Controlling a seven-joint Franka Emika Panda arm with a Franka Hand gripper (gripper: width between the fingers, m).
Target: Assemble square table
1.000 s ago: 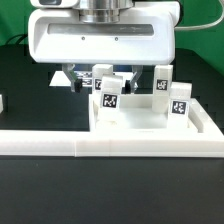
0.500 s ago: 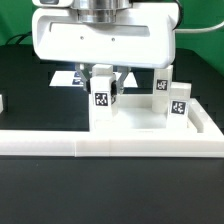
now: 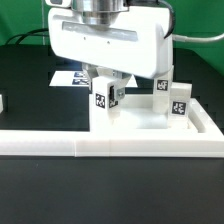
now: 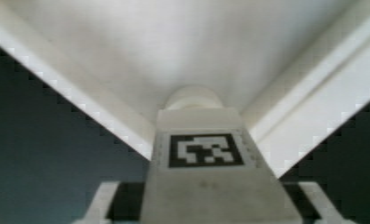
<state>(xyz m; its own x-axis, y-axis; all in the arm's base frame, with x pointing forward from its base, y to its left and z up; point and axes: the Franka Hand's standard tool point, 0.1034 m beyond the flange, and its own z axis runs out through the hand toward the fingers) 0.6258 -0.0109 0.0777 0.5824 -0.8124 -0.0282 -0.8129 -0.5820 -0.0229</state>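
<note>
White blocky tagged leg [image 3: 102,97] stands clamped in the gripper [image 3: 103,82] over the smooth slab [image 3: 135,125].

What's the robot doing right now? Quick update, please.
Jaws shut on short white tagged block leg, standing on thick white square slab. Three more legs alongside. Nothing blocking.

The white square tabletop slab [image 3: 135,128] lies flat below the fingers [image 3: 118,88], which pinch one upright tagged white leg [image 3: 102,92] standing on it, while three more tagged legs [image 3: 172,97] stand upright just beside them.
</note>
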